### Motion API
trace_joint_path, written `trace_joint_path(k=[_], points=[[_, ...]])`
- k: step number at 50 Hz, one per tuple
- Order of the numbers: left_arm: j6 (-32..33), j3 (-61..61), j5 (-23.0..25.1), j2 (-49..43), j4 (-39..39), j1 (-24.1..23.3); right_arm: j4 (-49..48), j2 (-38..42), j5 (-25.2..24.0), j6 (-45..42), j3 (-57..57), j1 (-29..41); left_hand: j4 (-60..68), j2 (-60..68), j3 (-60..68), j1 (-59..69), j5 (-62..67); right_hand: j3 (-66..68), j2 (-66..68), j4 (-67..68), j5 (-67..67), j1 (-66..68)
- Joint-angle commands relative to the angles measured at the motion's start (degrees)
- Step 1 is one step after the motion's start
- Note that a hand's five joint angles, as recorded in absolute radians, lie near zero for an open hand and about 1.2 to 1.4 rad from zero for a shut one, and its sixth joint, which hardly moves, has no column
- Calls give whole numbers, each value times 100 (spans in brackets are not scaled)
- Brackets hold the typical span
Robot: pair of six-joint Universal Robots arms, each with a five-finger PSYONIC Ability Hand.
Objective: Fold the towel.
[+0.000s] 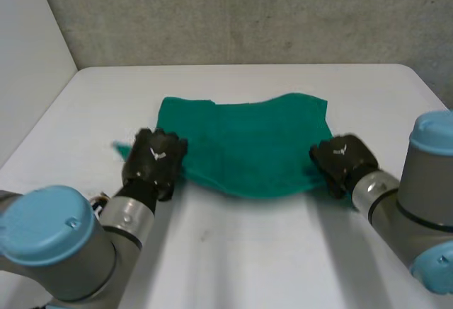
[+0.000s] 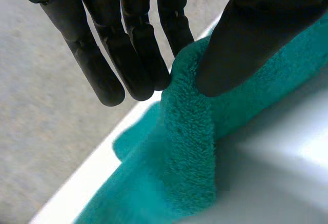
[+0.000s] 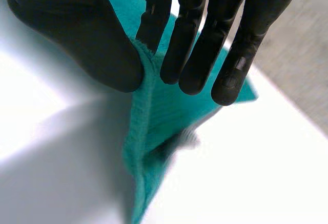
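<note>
A green towel (image 1: 248, 146) lies in the middle of the white table (image 1: 241, 252), its near edge lifted off the surface. My left hand (image 1: 154, 162) grips the near left corner; in the left wrist view the thumb (image 2: 246, 44) presses the towel (image 2: 189, 147) against the fingers (image 2: 128, 55). My right hand (image 1: 342, 162) holds the near right corner, where the thumb (image 3: 87, 39) and fingers (image 3: 195, 44) pinch a raised fold of the towel (image 3: 148, 131). The far edge rests flat on the table.
A grey wall (image 1: 233, 12) stands behind the table's far edge. A pale panel (image 1: 28, 61) rises along the left side. Bare tabletop lies in front of the towel, between my two arms.
</note>
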Motion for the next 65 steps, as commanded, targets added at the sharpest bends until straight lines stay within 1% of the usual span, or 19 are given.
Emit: trace_joint_path(k=[1,3,9,12,17,18,22,25,29,33,36,40,41,46,57,59,63,64,65], points=[[44,65,35,-128,-75,3,-281,156,-152,143,203,-133,-2093,-2082,-2070,-1873,-1787,1197,1251,1166,1316,2341],[44,91,62,-110,-250,47,-386,165,-161,248,220,-168,-2802,-2791,-2779,-2582,-2496,1197,1251,1166,1316,2341],[35,346,88,275,-1014,231,-580,165,-204,503,238,-309,-3159,-3148,-3135,-2938,-2852,1197,1251,1166,1316,2341],[44,530,193,531,-1542,547,-589,165,-257,503,255,-336,-3343,-3332,-3320,-3123,-3037,1197,1251,1166,1316,2341],[-9,715,816,619,-2236,1206,-589,182,-310,503,255,-344,-3411,-3400,-3388,-3191,-3105,1197,1251,1166,1316,2341],[-26,698,1061,628,-2429,1408,-589,182,-310,503,264,-353,-3395,-3384,-3371,-3174,-3088,1197,1251,1166,1316,2341],[-44,602,1449,628,-2773,1777,-589,191,-319,521,264,-380,-3394,-3383,-3371,-3174,-3088,1197,1251,1166,1316,2341],[-53,452,1556,619,-2791,1954,-606,226,-328,521,264,-380,-3394,-3383,-3371,-3174,-3088,1197,1251,1166,1316,2341],[-44,346,1617,549,-2502,2357,-607,253,-328,521,255,-371,-3394,-3383,-3371,-3174,-3088,1197,1251,1166,1316,2341],[-9,338,1644,357,-2361,2569,-607,305,-328,521,255,-380,-3294,-3283,-3270,-3073,-2987,1197,1251,1166,1316,2341],[0,346,1714,241,-2343,2605,-607,314,-328,521,255,-380,-3243,-3232,-3220,-3022,-2936,1197,1251,1166,1316,2341],[9,346,2118,39,-2343,2763,-607,323,-319,521,247,-388,-2705,-2694,-2682,-2485,-2399,1197,1251,1166,1316,2341],[9,355,2293,-39,-2343,2824,-615,323,-319,521,247,-388,-2621,-2610,-2598,-2401,-2315,1197,1251,1166,1316,2341],[35,408,2593,-365,-2325,2860,-615,314,-310,530,247,-459,-2621,-2610,-2597,-2400,-2314,1197,1251,1166,1316,2341],[26,583,2637,-760,-2317,2842,-615,323,-310,565,238,-494,-2470,-2459,-2447,-2250,-2164,1197,1251,1166,1316,2341],[26,619,2628,-813,-2290,2842,-615,314,-310,565,238,-494,-2151,-2140,-2128,-1931,-1845,1197,1251,1166,1316,2341],[-61,715,2611,-884,-2054,2816,-624,314,-301,609,229,-494,-370,-359,-347,-150,-64,1197,1251,1166,1316,2341],[-88,742,2611,-901,-1905,2790,-615,314,-301,626,229,-503,583,594,606,803,889,1197,1251,1166,1316,2341],[-123,742,2602,-901,-1834,2781,-624,314,-301,644,238,-503,1189,1200,1213,1410,1496,1197,1251,1166,1316,2341]])
